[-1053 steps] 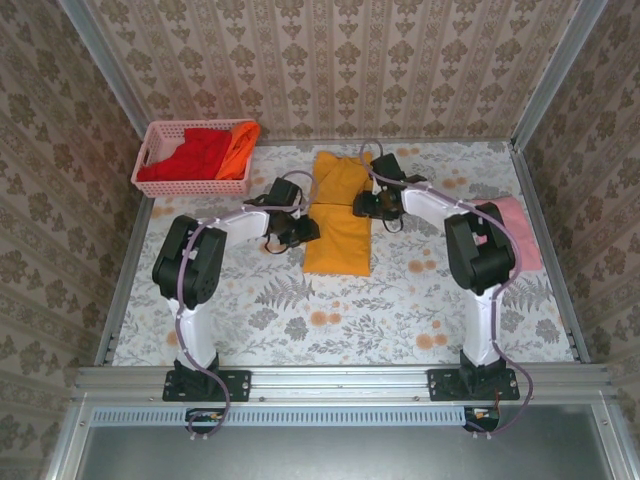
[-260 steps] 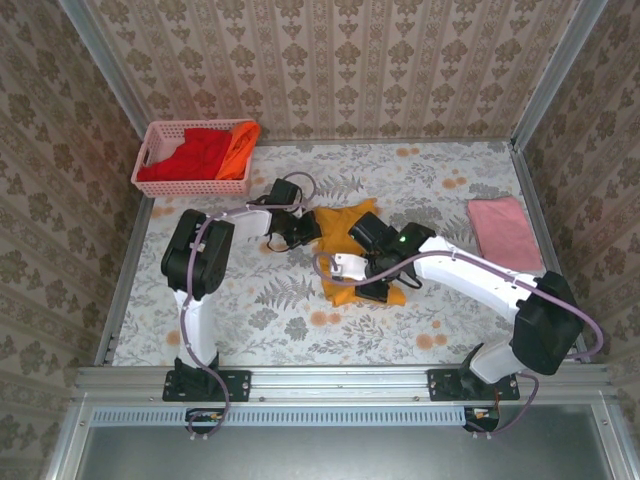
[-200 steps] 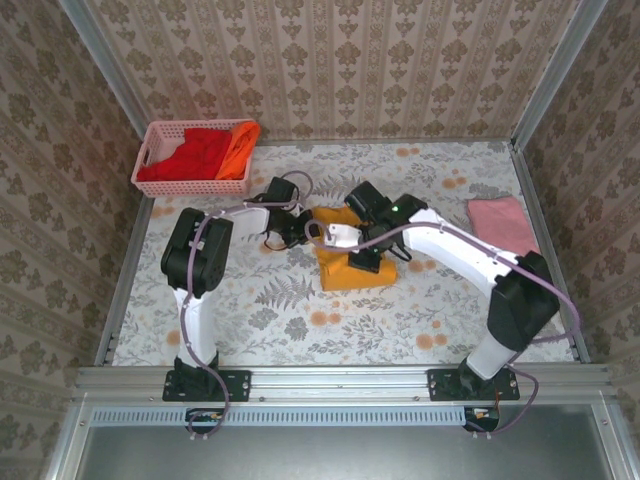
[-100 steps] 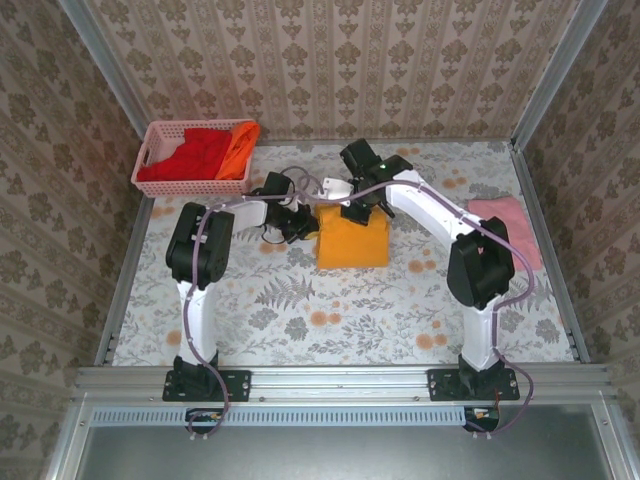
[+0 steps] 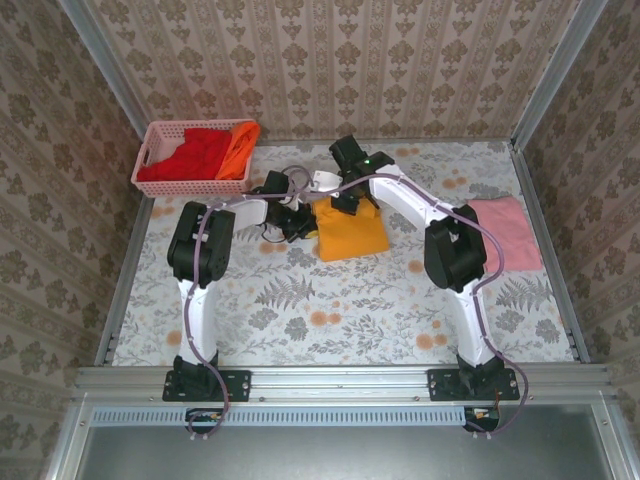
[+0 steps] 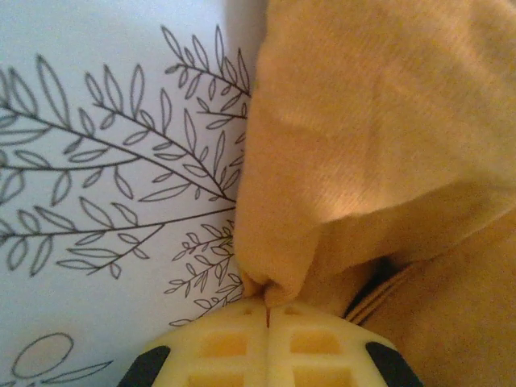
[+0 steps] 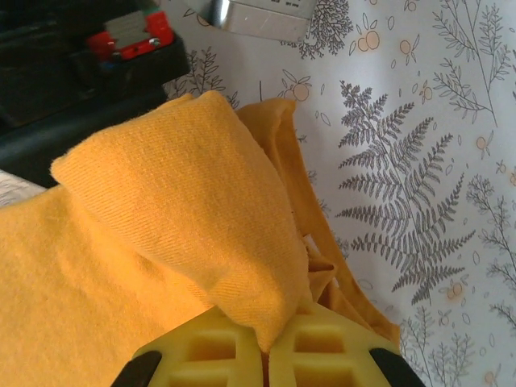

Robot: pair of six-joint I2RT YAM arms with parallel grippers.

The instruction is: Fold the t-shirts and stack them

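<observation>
The golden-yellow t-shirt [image 5: 352, 235] lies folded into a small rectangle at mid-table. At its left far corner my left gripper [image 5: 303, 213] is shut on a pinch of the yellow cloth [image 6: 363, 121], its jaws pressed together on it [image 6: 268, 305]. My right gripper [image 5: 345, 200] sits at the shirt's far edge, shut on a doubled fold of the same cloth [image 7: 161, 226] that bulges out over the fingers [image 7: 264, 343]. A pale pink t-shirt [image 5: 508, 235] lies folded at the right. Its left side is hidden behind the right arm. No chest logo shows.
A pink lattice basket [image 5: 190, 186] stands at the far left corner, holding a red shirt [image 5: 200, 152] and an orange shirt [image 5: 238, 148]. Both arms reach far across the floral tabletop [image 5: 330, 310] and meet over the yellow shirt. Metal rails edge the table.
The right gripper has shut on the yellow shirt and lifted its far edge. The left gripper has stayed on the left corner.
</observation>
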